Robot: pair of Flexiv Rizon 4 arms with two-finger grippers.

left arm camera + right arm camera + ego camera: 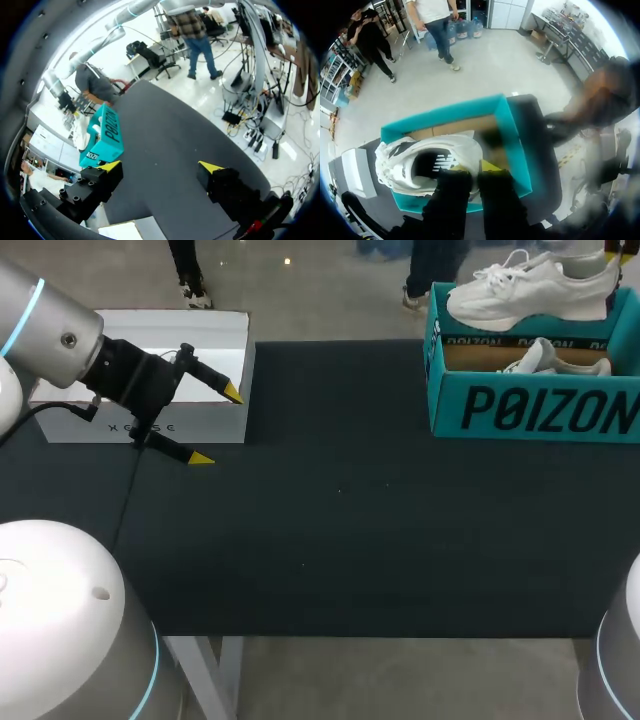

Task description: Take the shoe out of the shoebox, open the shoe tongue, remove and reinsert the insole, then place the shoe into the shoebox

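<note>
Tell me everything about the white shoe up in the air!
The white shoe is a sneaker with white laces, a thick pale sole and a plain white side. It hangs roughly level, sole down, over the teal shoebox. The right gripper pinches it near the heel.
</note>
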